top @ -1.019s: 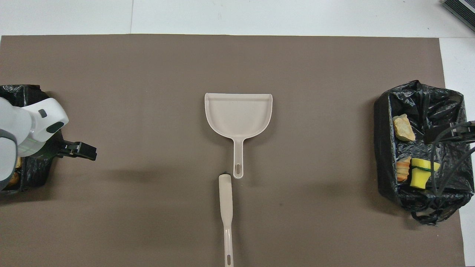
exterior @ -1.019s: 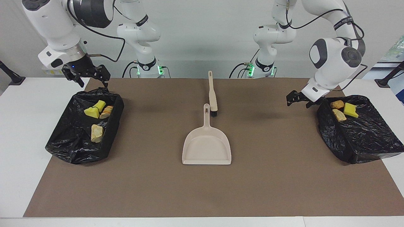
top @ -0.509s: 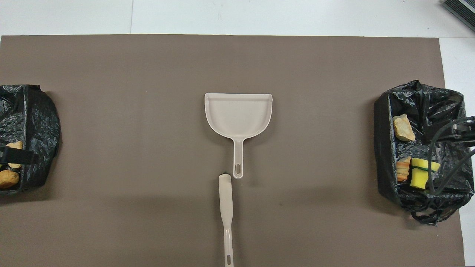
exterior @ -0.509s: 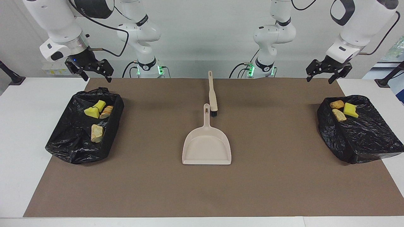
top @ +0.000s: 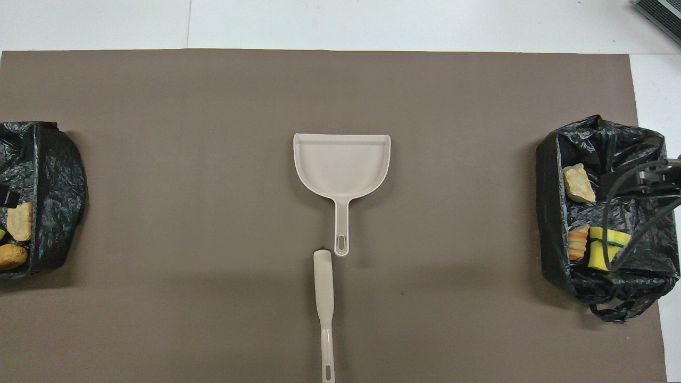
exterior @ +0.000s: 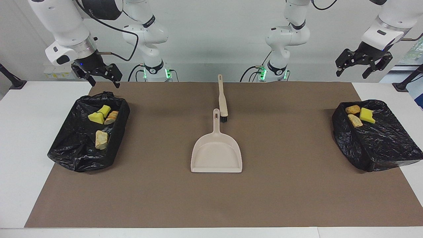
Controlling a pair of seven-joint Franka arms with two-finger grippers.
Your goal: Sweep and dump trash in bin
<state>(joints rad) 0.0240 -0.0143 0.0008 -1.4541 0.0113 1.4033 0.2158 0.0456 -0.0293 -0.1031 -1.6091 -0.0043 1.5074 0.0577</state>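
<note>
With all trash [exterior: 100, 123] already inside the black bins [exterior: 66, 150] at frame edges, keep the left gripper [exterior: 363, 64] and right gripper [exterior: 99, 74] wide, empty and raised, clear of the liners.

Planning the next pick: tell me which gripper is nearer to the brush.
Right, though only slightly. The right gripper hangs open above the bin at its end of the table; the left gripper hangs open, higher, above the other bin. The brush lies midway, untouched.
</note>
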